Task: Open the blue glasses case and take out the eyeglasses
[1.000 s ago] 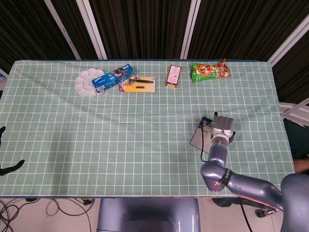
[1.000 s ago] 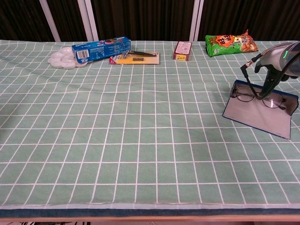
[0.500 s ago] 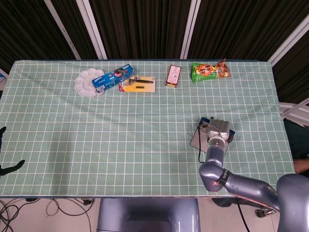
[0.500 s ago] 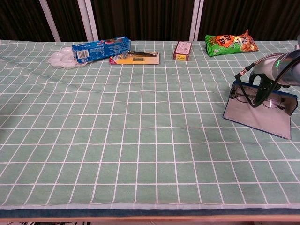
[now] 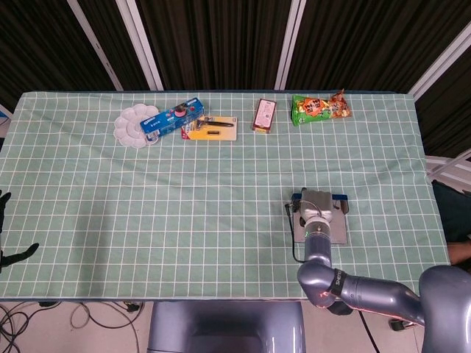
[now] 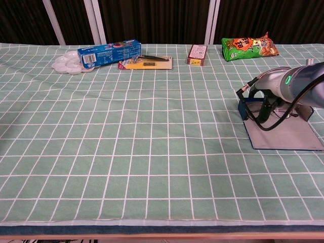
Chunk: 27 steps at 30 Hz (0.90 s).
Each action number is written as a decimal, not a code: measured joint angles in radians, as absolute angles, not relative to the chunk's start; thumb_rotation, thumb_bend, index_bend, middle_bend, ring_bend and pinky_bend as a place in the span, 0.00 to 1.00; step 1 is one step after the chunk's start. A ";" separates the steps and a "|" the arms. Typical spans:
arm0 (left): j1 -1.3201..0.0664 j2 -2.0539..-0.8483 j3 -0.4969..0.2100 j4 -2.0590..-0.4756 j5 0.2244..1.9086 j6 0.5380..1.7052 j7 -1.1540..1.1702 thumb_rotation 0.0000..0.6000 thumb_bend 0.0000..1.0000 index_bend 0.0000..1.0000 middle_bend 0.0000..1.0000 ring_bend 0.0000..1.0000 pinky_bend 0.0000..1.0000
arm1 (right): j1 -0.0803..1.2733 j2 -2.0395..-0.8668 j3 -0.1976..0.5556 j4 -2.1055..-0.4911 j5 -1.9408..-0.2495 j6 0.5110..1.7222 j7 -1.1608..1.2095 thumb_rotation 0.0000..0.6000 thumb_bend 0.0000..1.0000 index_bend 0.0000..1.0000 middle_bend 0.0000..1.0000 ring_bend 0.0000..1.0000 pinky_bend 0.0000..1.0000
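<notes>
1. The blue glasses case (image 6: 283, 132) lies open on the right side of the table (image 6: 126, 152), towards the near edge. Its grey inner flap is spread flat on the cloth, with a thin blue rim along the far and left edges.
2. The eyeglasses (image 6: 276, 109) sit at the far end of the case: dark thin frame, mostly hidden behind the arm and a black cable loop in the chest view. Whether they rest in the case or are lifted I cannot tell.
3. The right hand (image 5: 317, 204) is over the far part of the case. From above only its grey back shows, and from the chest the wrist and the black fingers reaching down into the case. I cannot tell whether its fingers are spread or closed, or whether they hold the eyeglasses.
4. The left hand (image 5: 6, 235) barely shows at the far left edge of the head view, as dark fingertips off the table. It is open and points sideways.
5. Count along the far edge, left to right:
   - one white paint palette (image 5: 132, 126);
   - one blue box (image 5: 173, 118) just beside it;
   - one yellow carded tool pack (image 5: 212, 129);
   - one small red box (image 5: 264, 115);
   - one green snack bag (image 5: 319, 108).
6. One case, one pair of eyeglasses.
7. A green cloth with a white grid covers the table.
</notes>
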<state>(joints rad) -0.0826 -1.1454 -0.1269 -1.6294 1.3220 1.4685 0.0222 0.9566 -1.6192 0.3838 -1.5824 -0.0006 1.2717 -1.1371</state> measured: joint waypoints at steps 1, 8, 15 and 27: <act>-0.082 -1.145 -0.127 -1.629 1.322 1.469 0.022 1.00 0.01 0.00 0.00 0.00 0.00 | 0.957 -1.620 0.380 -1.587 -0.007 1.274 -1.134 1.00 0.45 0.20 0.99 1.00 0.98; -0.082 -1.145 -0.128 -1.629 1.322 1.470 0.018 1.00 0.01 0.00 0.00 0.00 0.00 | 0.956 -1.618 0.371 -1.598 -0.050 1.279 -1.106 1.00 0.45 0.20 0.99 1.00 0.98; -0.082 -1.150 -0.129 -1.622 1.324 1.475 0.025 1.00 0.01 0.00 0.00 0.00 0.00 | 0.954 -1.594 0.367 -1.602 -0.137 1.278 -1.063 1.00 0.45 0.26 0.99 1.00 0.98; -0.081 -1.170 -0.128 -1.590 1.340 1.499 0.054 1.00 0.01 0.00 0.00 0.00 0.00 | 0.914 -1.516 0.354 -1.599 -0.160 1.225 -0.997 1.00 0.44 0.38 0.99 1.00 0.98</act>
